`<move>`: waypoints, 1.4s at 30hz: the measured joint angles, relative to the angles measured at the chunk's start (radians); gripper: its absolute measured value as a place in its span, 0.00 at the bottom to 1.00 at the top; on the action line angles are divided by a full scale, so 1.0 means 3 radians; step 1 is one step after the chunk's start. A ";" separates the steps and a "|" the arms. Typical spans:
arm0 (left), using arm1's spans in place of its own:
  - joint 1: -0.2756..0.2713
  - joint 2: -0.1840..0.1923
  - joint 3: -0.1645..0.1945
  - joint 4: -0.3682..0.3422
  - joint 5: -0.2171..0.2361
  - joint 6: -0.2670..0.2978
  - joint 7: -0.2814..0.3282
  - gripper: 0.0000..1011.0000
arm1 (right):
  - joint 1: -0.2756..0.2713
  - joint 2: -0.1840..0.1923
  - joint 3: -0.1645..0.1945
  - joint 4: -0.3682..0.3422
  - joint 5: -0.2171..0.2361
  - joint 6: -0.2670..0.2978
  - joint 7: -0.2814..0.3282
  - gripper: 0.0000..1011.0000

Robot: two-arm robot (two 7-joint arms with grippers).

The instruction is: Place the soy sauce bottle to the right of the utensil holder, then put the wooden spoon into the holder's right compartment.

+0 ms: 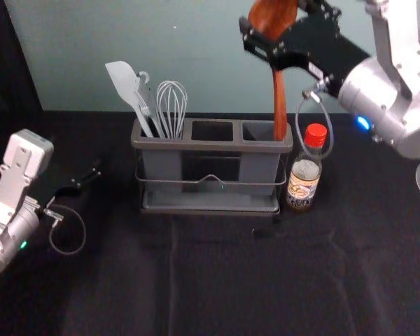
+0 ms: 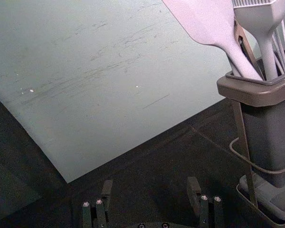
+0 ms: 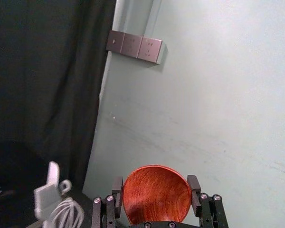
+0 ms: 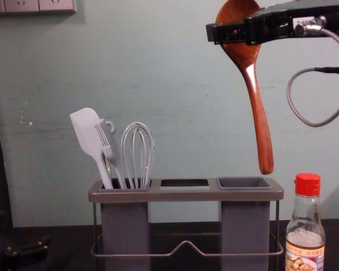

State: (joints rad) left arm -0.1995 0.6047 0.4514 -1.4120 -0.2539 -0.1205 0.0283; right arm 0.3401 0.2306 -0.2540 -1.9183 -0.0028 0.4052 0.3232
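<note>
One black-covered worktop [image 1: 231, 280] is backed by one pale wall [image 1: 196, 77], with a dark curtain [image 3: 42, 85] hung at the left. Two robot arms are seen: the left arm [image 1: 19, 168] is parked low, left of the holder, and the right arm [image 1: 392, 105] is reached in high from the right.

One utensil holder [image 1: 189, 145] is placed upright on the worktop, divided into three compartments in a row. The left compartment [image 4: 124, 226] is filled with one spatula [image 4: 86, 131], one brush [image 4: 108, 148], one whisk [image 4: 138, 152] and one more utensil, partly hidden. The middle compartment [image 1: 212, 131] and the right compartment [image 4: 244, 182] are bordered by the same brown rim.

Two tools are counted. The right tool [image 4: 230, 33] is closed onto one wooden spoon [image 4: 256, 107], above the holder's right part; the spoon's bowl is pinched between its two fingers, touched on both sides. The spoon is held bowl up and slightly tilted, its handle end pointed down just above the right end of the holder. The left tool [image 1: 89, 176] is released, its two fingers spread wide apart with nothing gripped.

One soy sauce bottle [image 1: 304, 175], topped by one red cap [image 1: 316, 134], is stood upright on the worktop, just beside the holder's right side. Three socket plates [image 3: 135, 46] are mounted side by side on the wall.
</note>
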 joint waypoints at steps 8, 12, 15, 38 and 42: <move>0.0000 0.0000 0.0000 0.0000 0.0000 0.0000 0.0000 0.99 | 0.0324 -0.0051 -0.0056 0.0434 0.0038 -0.0136 -0.0042 0.83; 0.0000 0.0000 0.0000 0.0000 0.0000 0.0000 0.0000 0.99 | 0.0387 -0.0078 -0.0077 0.0570 0.0059 -0.0200 -0.0066 0.83; 0.0000 0.0000 0.0000 0.0000 0.0000 0.0000 0.0000 0.99 | 0.0411 -0.0102 -0.0090 0.0663 0.0087 -0.0268 -0.0082 0.83; 0.0000 0.0000 0.0000 0.0000 0.0000 0.0000 0.0000 0.99 | 0.0253 -0.0114 -0.0257 0.1125 0.0120 -0.0612 -0.0148 0.83; 0.0000 0.0000 0.0000 0.0000 0.0000 0.0000 0.0000 0.99 | 0.0196 -0.0111 -0.0260 0.1153 0.0123 -0.0641 -0.0161 0.83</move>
State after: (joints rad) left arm -0.1995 0.6047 0.4514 -1.4120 -0.2539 -0.1205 0.0283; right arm 0.3990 0.1974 -0.3320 -1.5724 0.0342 0.2130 0.2750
